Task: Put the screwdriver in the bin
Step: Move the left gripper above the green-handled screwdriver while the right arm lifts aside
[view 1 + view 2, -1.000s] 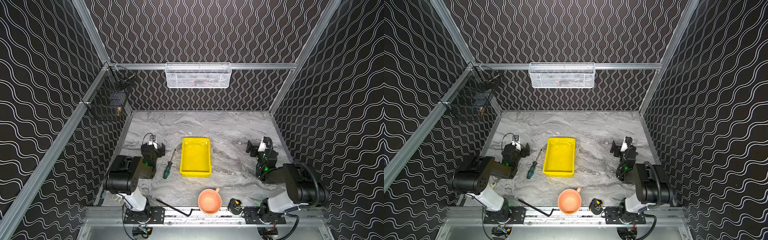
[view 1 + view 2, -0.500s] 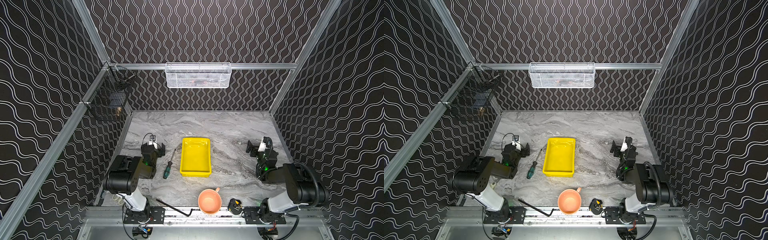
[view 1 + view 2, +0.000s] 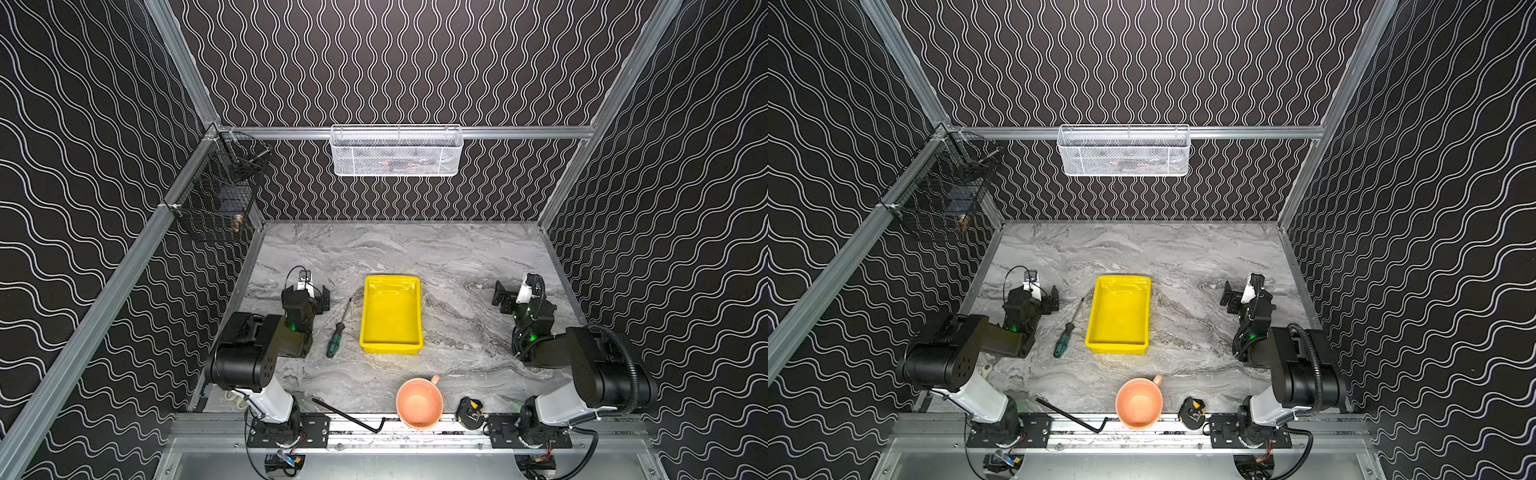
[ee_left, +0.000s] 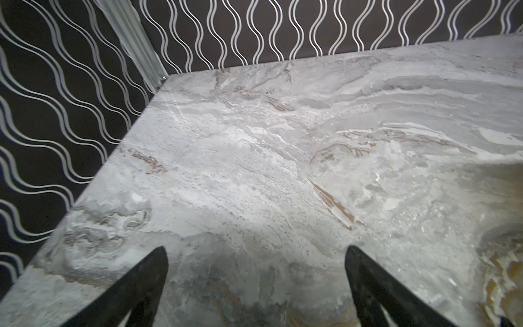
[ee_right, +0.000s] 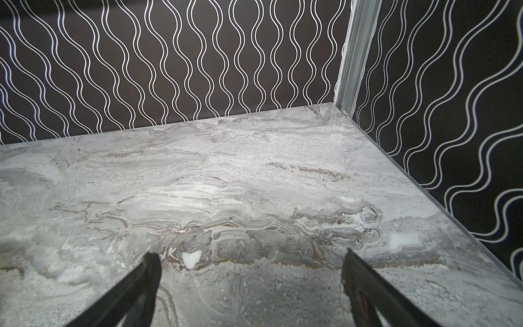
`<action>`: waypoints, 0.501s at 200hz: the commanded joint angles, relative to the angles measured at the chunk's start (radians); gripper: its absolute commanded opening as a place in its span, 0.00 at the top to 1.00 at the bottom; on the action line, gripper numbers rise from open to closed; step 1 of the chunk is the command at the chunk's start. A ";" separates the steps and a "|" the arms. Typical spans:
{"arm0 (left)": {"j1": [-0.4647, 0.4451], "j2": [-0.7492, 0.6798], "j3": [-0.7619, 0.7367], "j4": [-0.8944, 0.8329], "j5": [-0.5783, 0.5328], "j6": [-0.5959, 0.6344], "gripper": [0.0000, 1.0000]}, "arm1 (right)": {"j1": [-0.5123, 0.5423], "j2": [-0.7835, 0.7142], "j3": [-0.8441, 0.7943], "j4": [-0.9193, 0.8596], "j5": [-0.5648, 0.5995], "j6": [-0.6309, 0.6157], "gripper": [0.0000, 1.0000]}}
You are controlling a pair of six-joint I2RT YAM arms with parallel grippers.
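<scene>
At the upper left of both top views you see a black wire basket (image 3: 216, 195) hung on the side rail. Below it, left of centre, your left gripper (image 3: 306, 291) sits low over the grey marble-patterned table (image 3: 415, 249). In the left wrist view its jaws stand wide apart, with only bare marble between the black fingers (image 4: 135, 283).

Just right of that arm, the slim screwdriver with a teal-green and black handle (image 3: 340, 328) lies flat on the table. It is beside the left wall of the shallow bright yellow rectangular plastic bin (image 3: 390, 348), and outside it (the thin shaft angles up toward the bin's far left corner).

Above the bin, a white mesh basket (image 3: 395, 151) hangs on the back rail. Along the lower edge lie a black L-shaped hex key (image 3: 345, 414), a salmon-pink cup (image 3: 419, 405) and a small black-and-yellow object (image 3: 469, 412).

At the right, your right gripper (image 3: 513, 293) is likewise spread wide over bare marble, well apart from the bin.
</scene>
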 commanded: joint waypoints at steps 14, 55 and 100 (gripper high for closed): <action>-0.055 -0.157 0.183 -0.423 -0.199 0.008 0.01 | 0.001 -0.080 0.024 -0.074 0.057 0.014 0.01; -0.082 -0.358 0.385 -0.856 -0.221 -0.174 0.01 | 0.000 -0.293 0.298 -0.718 0.015 0.108 0.01; -0.099 -0.406 0.600 -1.292 -0.146 -0.403 0.01 | 0.000 -0.401 0.492 -1.011 -0.155 0.171 0.01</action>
